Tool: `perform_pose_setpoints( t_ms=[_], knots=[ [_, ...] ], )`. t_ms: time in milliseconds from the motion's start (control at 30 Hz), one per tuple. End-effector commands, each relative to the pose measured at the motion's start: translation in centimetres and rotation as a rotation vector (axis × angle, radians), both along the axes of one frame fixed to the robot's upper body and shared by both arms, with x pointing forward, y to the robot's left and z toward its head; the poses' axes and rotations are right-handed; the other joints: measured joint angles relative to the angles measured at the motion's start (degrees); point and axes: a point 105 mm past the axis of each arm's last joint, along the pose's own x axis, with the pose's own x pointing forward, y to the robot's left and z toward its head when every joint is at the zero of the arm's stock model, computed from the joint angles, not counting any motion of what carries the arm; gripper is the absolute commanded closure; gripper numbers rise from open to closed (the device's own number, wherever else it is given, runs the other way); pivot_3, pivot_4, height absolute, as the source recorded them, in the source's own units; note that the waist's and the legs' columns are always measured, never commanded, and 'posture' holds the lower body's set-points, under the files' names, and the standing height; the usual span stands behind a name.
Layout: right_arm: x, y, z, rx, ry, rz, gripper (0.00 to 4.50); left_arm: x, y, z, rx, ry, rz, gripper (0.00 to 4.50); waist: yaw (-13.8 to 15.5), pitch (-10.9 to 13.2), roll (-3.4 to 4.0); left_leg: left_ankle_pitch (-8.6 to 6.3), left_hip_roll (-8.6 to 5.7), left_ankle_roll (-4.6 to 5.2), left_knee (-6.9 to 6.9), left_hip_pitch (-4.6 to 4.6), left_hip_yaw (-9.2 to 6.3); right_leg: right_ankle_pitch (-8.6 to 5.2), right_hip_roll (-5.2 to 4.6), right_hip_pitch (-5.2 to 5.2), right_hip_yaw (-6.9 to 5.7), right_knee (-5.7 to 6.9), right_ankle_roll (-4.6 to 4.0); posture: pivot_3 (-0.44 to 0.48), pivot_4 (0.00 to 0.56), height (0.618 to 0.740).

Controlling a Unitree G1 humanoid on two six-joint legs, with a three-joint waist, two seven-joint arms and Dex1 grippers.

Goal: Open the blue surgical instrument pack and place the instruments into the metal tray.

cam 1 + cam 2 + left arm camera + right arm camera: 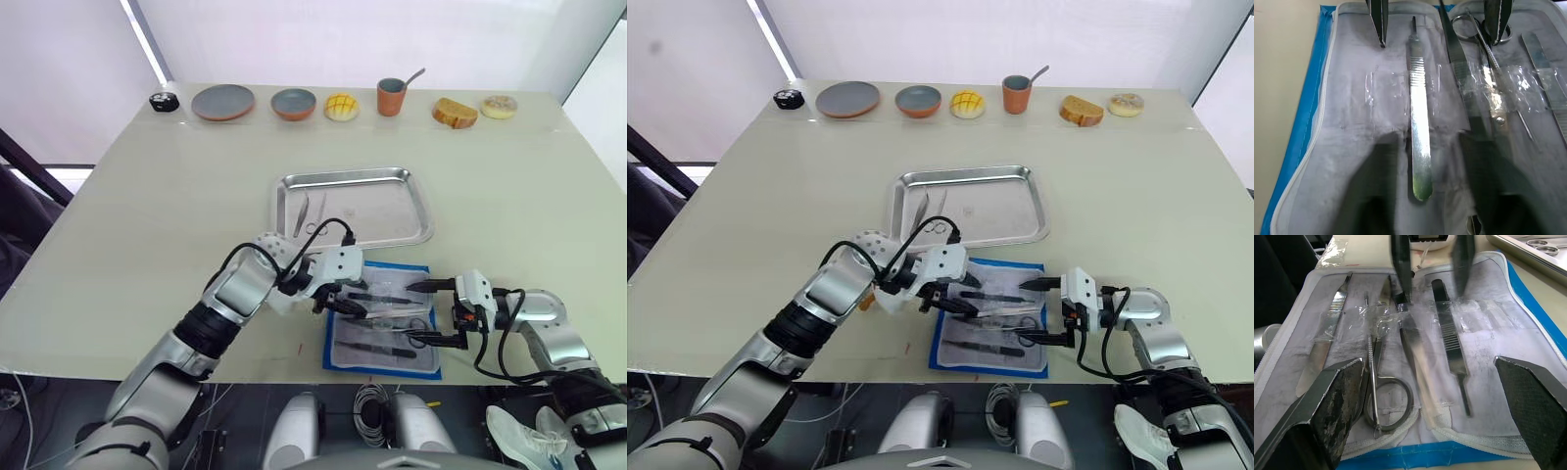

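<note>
Blue surgical instrument pack (384,333) lying unfolded at the desk's (147,215) near edge, just in front of the metal tray (392,211).

Instruments (1449,347) are resting in its clear sleeves; two more are sitting in the tray. The left pincer (345,305) is reaching in from the left, fingers apart; the right pincer (423,313) is hovering opposite, spread wide. Plates (223,102) and food are lining the far edge.

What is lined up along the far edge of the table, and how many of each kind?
Dishes: 2 (grey plate, bowl)
Cups: 1 (orange cup)
Utensils: 1 (handle sticking out of the cup)
Baked goods: 3 (yellow bun, bread piece, round pastry)
Small black object: 1
Total: 8
</note>
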Motion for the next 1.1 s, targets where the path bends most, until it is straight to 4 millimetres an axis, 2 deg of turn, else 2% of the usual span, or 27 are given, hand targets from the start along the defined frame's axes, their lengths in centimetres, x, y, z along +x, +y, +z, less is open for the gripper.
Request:
perform_pose_setpoints(
  t_ms=[33,200,300,433,467,667,933,1100],
  knots=[
    [-1.1,-0.1,-2.8,-0.06,0.116,-0.005,0.0,0.2,0.2,-0.3,0.02,-0.033,0.0,1.93,0.0,0.0,0.0,0.0,0.0,0.0,0.0,0.0,0.0,0.0,0.0,0.0,0.0,0.0,0.0,0.0,0.15,0.74],
    [-1.1,-0.1,-2.8,-0.058,0.114,-0.008,0.0,0.1,0.2,-0.7,0.027,-0.04,-0.006,1.93,0.0,0.0,0.0,0.0,0.0,0.0,0.0,0.0,0.0,0.0,0.0,0.0,0.01,0.0,0.0,0.0,0.15,0.74],
    [-1.2,0.0,-2.9,-0.057,0.115,-0.009,0.0,0.0,0.2,-0.9,0.039,-0.038,-0.027,2.7,0.0,0.0,0.0,0.0,0.0,0.0,0.0,0.0,0.0,0.0,0.0,0.0,0.01,0.0,0.0,0.0,0.15,0.74],
    [-1.3,0.0,-2.9,-0.057,0.118,-0.009,0.0,-0.1,0.1,-0.8,0.041,-0.039,-0.04,4.29,0.0,0.0,0.0,0.0,0.0,0.0,0.0,0.0,0.0,0.0,0.0,0.0,0.01,0.01,0.0,0.0,0.15,0.74],
    [-1.4,0.0,-3.0,-0.058,0.119,-0.009,0.0,0.0,0.1,-0.7,0.043,-0.043,-0.044,4.41,0.0,0.0,0.0,0.0,0.0,0.0,0.0,0.0,0.0,0.0,0.01,0.0,0.01,0.01,0.0,0.0,0.15,0.74],
    [-1.5,0.1,-3.2,-0.063,0.123,-0.007,0.0,0.3,0.0,0.3,0.047,-0.061,-0.062,4.41,0.0,0.0,0.0,0.0,-0.01,0.0,0.0,0.0,0.0,0.0,0.02,0.0,0.01,0.01,0.0,0.0,0.15,0.74],
    [-1.4,0.2,-3.6,-0.08,0.127,-0.011,0.0,-0.3,-0.4,2.0,0.05,-0.022,-0.066,4.41,-0.1,0.0,-0.01,0.0,0.0,0.0,0.0,0.0,-0.01,0.0,0.06,0.0,0.01,0.01,0.0,0.0,0.15,0.74],
    [-1.3,0.3,-3.7,-0.086,0.129,-0.012,0.0,-0.6,0.2,2.9,0.066,-0.007,-0.056,4.41,-0.5,0.0,-0.01,0.0,0.0,0.0,0.0,0.0,-0.03,0.0,0.07,0.0,0.0,0.01,-0.01,0.0,0.15,0.74]
  ],
)
